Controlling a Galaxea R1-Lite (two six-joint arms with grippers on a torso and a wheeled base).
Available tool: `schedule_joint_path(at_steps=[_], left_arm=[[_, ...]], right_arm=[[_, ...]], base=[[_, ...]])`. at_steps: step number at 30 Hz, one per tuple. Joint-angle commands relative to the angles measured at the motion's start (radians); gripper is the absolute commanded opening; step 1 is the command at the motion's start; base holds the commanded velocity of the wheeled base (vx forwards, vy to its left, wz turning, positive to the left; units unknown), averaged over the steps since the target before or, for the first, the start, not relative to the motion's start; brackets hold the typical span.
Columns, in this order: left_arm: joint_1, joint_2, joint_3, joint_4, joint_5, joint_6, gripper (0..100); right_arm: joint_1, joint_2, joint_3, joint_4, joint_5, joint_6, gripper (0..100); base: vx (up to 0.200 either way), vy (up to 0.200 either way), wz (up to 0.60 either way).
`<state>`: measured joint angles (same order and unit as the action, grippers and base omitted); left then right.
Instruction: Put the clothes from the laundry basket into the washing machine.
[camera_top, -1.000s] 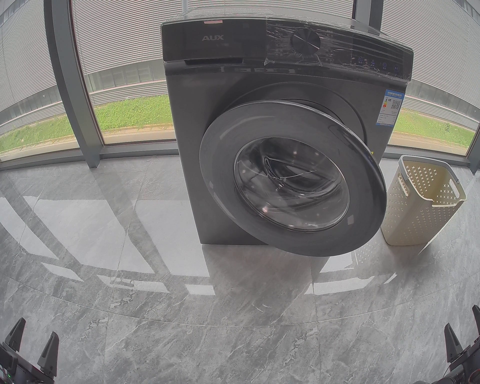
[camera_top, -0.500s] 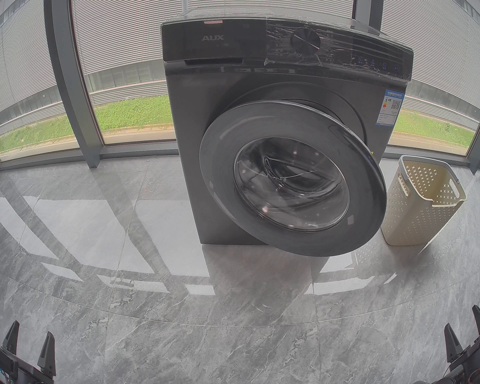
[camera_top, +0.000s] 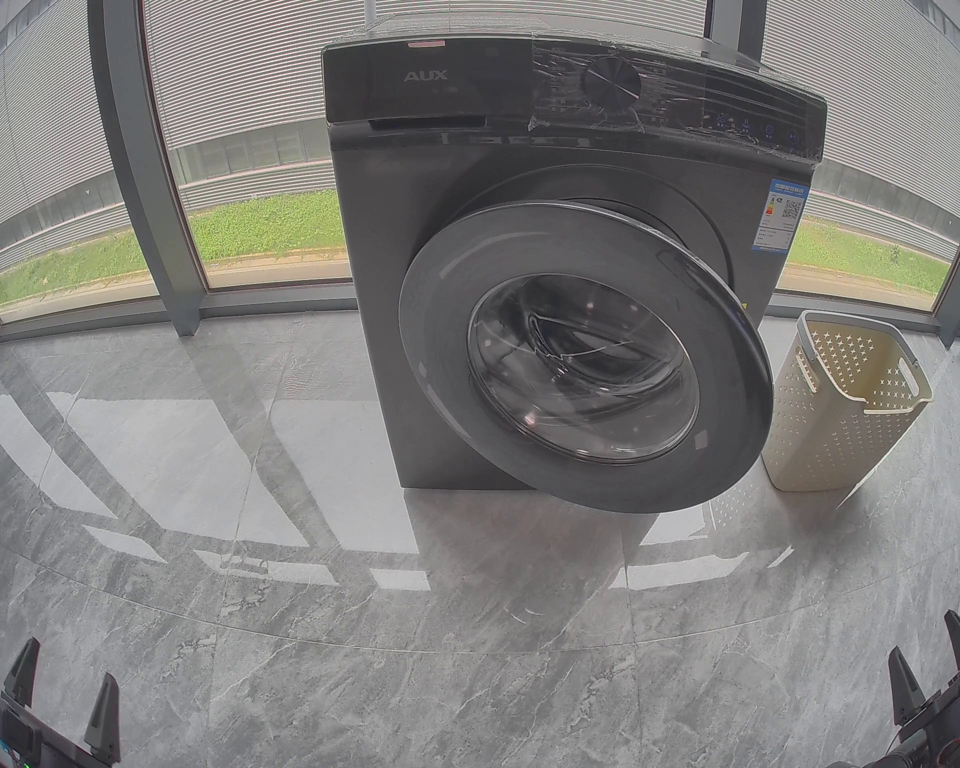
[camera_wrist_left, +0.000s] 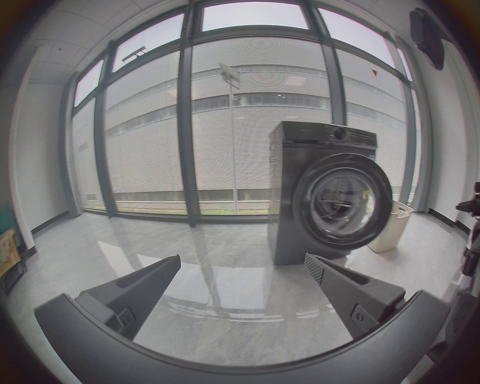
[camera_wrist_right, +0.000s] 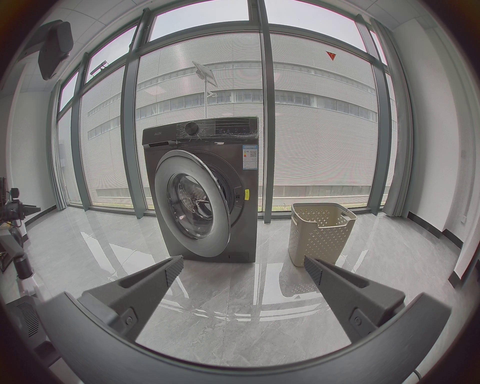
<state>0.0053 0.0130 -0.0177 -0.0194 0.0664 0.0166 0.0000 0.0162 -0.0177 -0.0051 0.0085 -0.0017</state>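
Glossy grey marble floor (camera_top: 300, 620), tall windows (camera_top: 250, 150) behind, grey washer (camera_top: 400, 300) before them with round door (camera_top: 585, 365) swung open, cream perforated basket (camera_top: 845, 415) on the floor just right of it, left gripper (camera_top: 68, 662) and right gripper (camera_top: 922, 636) low at the near corners, both spread wide, holding nothing

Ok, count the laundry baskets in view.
1. The laundry basket stands on the floor right of the washing machine, beside its open door; another could hide behind the machine.
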Motion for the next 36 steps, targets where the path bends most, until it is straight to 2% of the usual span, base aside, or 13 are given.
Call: schedule_joint_path(at_steps=[1, 3, 6, 15, 19, 21, 26, 27, 28, 29, 30, 31, 36], left_arm=[[-0.001, 0.001, 0.016, 0.019, -0.079, -0.047, 100], [0.001, -0.010, 0.016, 0.019, -0.022, -0.069, 100], [-0.002, -0.011, 0.018, 0.019, -0.059, 0.006, 100], [-0.002, -0.011, 0.018, 0.021, -0.062, -0.017, 100], [-0.004, -0.013, 0.018, 0.019, -0.062, -0.018, 100], [-0.002, -0.011, 0.018, 0.019, -0.062, -0.017, 100], [-0.002, -0.013, 0.018, 0.019, -0.063, -0.015, 100], [-0.002, -0.013, 0.018, 0.019, -0.063, -0.015, 100], [-0.004, -0.013, 0.018, 0.019, -0.063, -0.015, 100], [-0.004, -0.011, 0.018, 0.019, -0.063, -0.015, 100], [-0.004, -0.013, 0.018, 0.019, -0.063, -0.015, 100], [-0.004, -0.013, 0.018, 0.019, -0.063, -0.015, 100], [-0.004, -0.011, 0.018, 0.019, -0.063, -0.017, 100]], right_arm=[[0.000, -0.004, 0.018, 0.001, 0.001, -0.001, 100], [0.002, -0.005, 0.018, 0.001, 0.001, -0.001, 100], [0.002, -0.004, 0.018, 0.001, 0.002, -0.001, 100], [0.000, -0.009, 0.005, -0.027, -0.002, 0.006, 100], [0.006, 0.007, -0.206, -0.064, 0.030, 0.077, 100], [0.011, 0.027, -0.251, -0.053, 0.082, 0.089, 100], [0.026, 0.139, -0.242, 0.054, 0.341, 0.215, 100], [0.029, 0.166, -0.239, 0.059, 0.430, 0.267, 100], [0.031, 0.171, -0.239, 0.059, 0.450, 0.275, 100], [0.035, 0.205, -0.245, 0.059, 0.561, 0.302, 100], [0.029, 0.235, -0.248, 0.056, 0.616, 0.302, 100], [0.025, 0.274, -0.251, 0.053, 0.659, 0.301, 0], [0.032, 0.465, -0.281, -0.012, 0.739, 0.298, 0]], base=[[0.000, 0.000, 0.00], [0.000, 0.000, 0.00], [0.000, 0.000, 0.00], [0.000, -0.089, 0.00], [0.000, -0.200, 0.00], [0.000, -0.200, 0.00], [0.000, -0.080, 0.00], [0.000, 0.000, 0.00], [0.000, 0.000, 0.00], [0.000, 0.000, 0.00], [0.000, 0.000, 0.00], [0.000, 0.000, 0.00], [0.040, 0.000, 0.00]])
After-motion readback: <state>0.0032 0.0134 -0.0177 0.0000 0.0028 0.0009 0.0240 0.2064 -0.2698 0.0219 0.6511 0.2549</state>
